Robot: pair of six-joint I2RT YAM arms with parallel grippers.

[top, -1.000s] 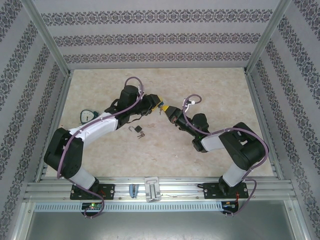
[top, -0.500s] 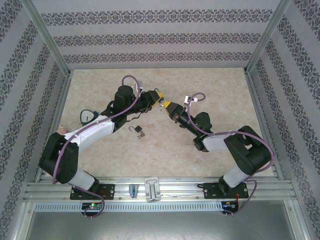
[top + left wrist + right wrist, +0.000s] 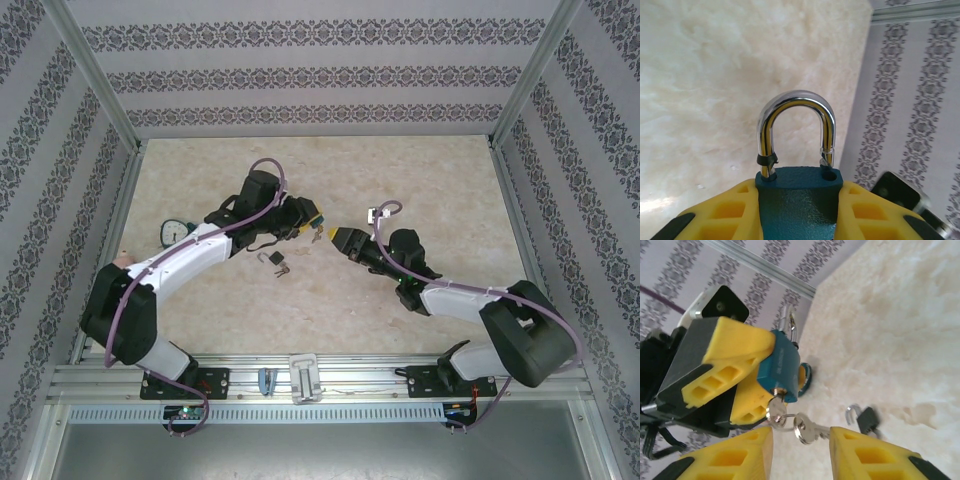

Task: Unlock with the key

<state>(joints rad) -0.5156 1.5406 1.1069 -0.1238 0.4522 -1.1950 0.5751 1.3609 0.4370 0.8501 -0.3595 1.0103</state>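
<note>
While the left gripper [image 3: 312, 222] has its fingers pinching the teal padlock [image 3: 782, 365] above the middle of the table [image 3: 420, 180], the right gripper [image 3: 800, 442], at its 4 o'clock, has fingers spread on nothing. The key [image 3: 776, 396] sits in the keyhole, and its spare key [image 3: 807, 430] dangles just beyond those spread fingers. A careless move could snag it, dragging the key out or twisting the padlock. The shackle [image 3: 796, 107] looks freed at one leg, and a knock might snap it shut.

The left claw [image 3: 311, 221] and the right claw [image 3: 346, 238] are yellow. The big lock [image 3: 799, 195] is blue-green, and its loop [image 3: 796, 99] is shiny silver. The keys [image 3: 807, 431] are silver too. The small lock [image 3: 869, 419] is black. The desk [image 3: 430, 180] is cream with cloudy marks. The walls [image 3: 300, 75] are pale grey with rows of dark flowers
</note>
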